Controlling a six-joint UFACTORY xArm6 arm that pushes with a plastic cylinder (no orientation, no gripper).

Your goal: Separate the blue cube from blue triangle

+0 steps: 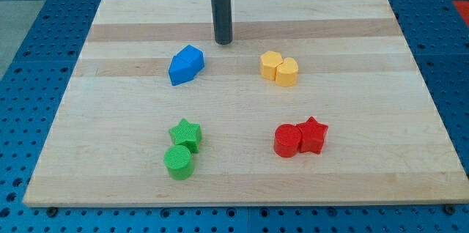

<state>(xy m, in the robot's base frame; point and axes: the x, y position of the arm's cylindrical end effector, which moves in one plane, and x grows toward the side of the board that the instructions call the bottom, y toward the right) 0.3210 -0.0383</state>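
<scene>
The bare rod's tip, grasping nothing, stands apart at 1 o'clock from the touching blue cube and blue triangle.

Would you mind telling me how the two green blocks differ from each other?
The green star has pointed arms, while the green cylinder is round. The star sits nearer the view's top; the cylinder lies below it, nearer the board's bottom edge. Both share the same green and touch each other, far from my tip.
</scene>
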